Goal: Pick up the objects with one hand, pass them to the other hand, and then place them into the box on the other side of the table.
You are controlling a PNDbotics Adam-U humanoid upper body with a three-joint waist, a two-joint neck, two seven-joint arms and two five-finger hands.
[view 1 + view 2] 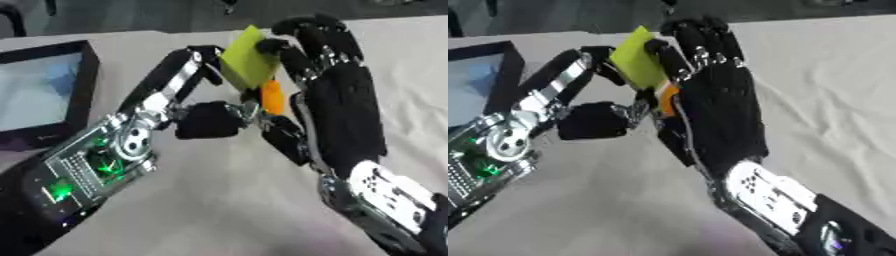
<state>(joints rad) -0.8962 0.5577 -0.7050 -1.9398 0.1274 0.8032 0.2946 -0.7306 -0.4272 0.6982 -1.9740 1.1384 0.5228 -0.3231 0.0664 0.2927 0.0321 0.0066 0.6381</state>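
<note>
Both hands mid-table: left hand [206, 120] and right hand [341, 107] fingers pinch yellow-green block [248, 62]; orange part [272, 96] below, unclear.

Between your black hands [341, 100] sits a yellow-green block [248, 62] with an orange part [272, 96]; left of them, a black-rimmed box [83, 85].

No legible text, labels or numbers anywhere

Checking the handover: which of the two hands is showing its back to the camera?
The right hand; its black back faces the camera. The left hand comes from the left, fingers on the yellow-green block between them.
</note>
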